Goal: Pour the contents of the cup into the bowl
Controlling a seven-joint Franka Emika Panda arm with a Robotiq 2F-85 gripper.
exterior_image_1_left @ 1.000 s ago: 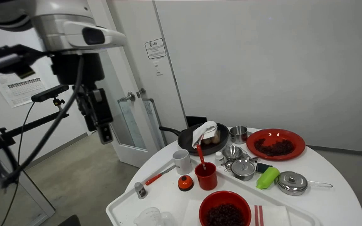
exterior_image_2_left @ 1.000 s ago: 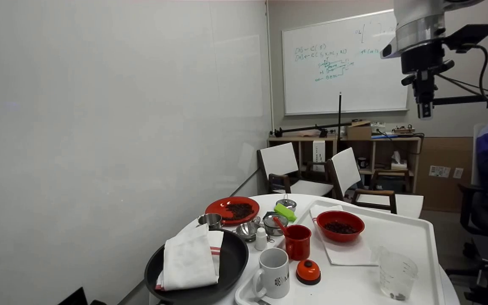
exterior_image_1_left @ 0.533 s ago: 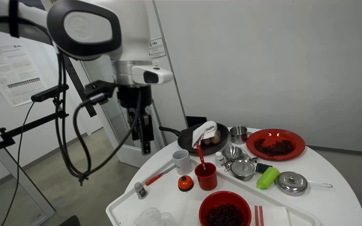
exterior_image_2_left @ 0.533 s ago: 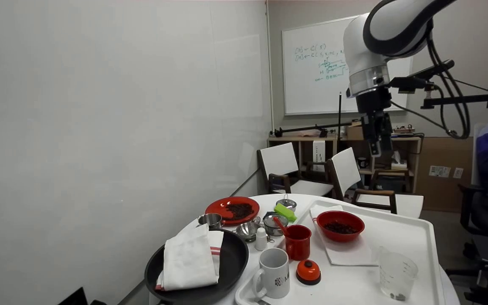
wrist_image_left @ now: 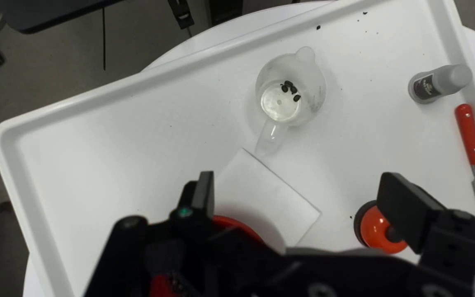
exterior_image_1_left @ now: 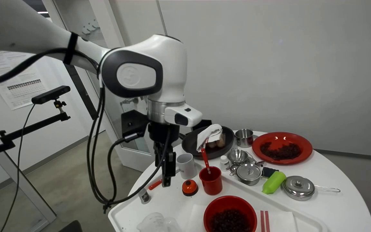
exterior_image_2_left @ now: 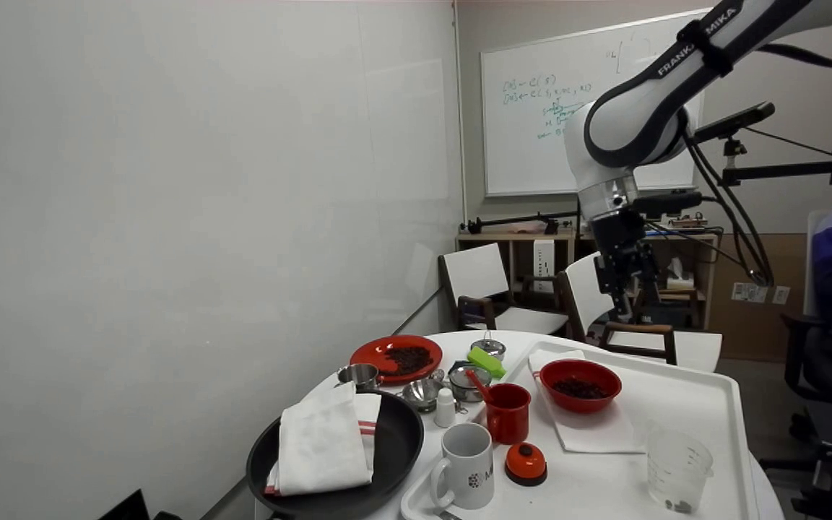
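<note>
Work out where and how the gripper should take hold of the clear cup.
Probably by the handle, from above, the open gripper straddling it: the clear cup stands upright, and the handle juts out opposite the spout, leaving that free for pouring.

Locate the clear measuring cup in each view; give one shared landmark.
In an exterior view: clear measuring cup at the bottom edge, left of centre, cut off by the frame.
In an exterior view: clear measuring cup at lower right.
Wrist view: clear measuring cup in the upper half, right of centre.
Landmark in all three: orange-and-black dome.
</note>
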